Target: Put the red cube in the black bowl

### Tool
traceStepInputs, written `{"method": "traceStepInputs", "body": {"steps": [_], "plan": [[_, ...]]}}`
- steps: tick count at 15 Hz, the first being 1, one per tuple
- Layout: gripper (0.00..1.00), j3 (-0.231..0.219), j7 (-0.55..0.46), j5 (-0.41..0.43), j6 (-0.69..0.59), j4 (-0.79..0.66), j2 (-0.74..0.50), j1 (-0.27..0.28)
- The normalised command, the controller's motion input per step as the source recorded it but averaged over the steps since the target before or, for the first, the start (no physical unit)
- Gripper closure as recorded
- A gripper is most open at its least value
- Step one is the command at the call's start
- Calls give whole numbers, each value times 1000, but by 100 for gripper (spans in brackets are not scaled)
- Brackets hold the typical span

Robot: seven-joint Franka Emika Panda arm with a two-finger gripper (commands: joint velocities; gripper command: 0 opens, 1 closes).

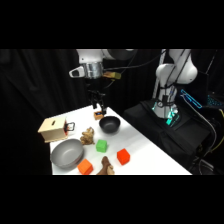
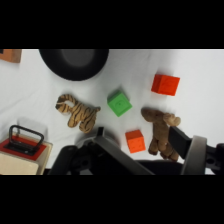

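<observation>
Gripper: gripper (image 1: 99, 109) hung over the table's far end, just behind the black bowl (image 1: 110, 124), and the fingers stood apart with nothing between them!
Red cube: red cube (image 1: 123, 156) sat out on the white table (image 1: 150, 162), well apart from the gripper, past the bowl on the near side.
Side view only: grey bowl (image 1: 66, 153) showed at the near left corner, along with the whole wooden box (image 1: 52, 129); the arm's base rose at the upper right.
Wrist view only: the stripes on the tiger toy (image 2: 77, 112) came through clearly, as did a black handle on a red plate on the box (image 2: 25, 140). The grey bowl was hidden behind the black linkage.
Black bowl: round, glossy, dark inside, and nothing lay in it.
Grey bowl: larger, dull metallic sheen, nothing in it either.
Cubes: green cube (image 2: 119, 102) sat between the tiger toy and the red cube; orange cube (image 2: 135, 140) lay just beside the brown plush toy (image 2: 160, 131). All three were small and sharp-edged.
Soft things: both toys looked fuzzy and floppy and lay flat.
Table: smooth and white.
</observation>
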Motion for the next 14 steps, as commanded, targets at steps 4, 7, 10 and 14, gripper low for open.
{"method": "traceStepInputs", "body": {"steps": [4,7,10,14], "plan": [[0,35,44,-9,41,-13,-12,-16],[0,63,156,-7,156,-106,-93,29],[0,85,223,-33,232,-202,-145,73],[0,97,245,-50,267,-265,-157,103]]}}
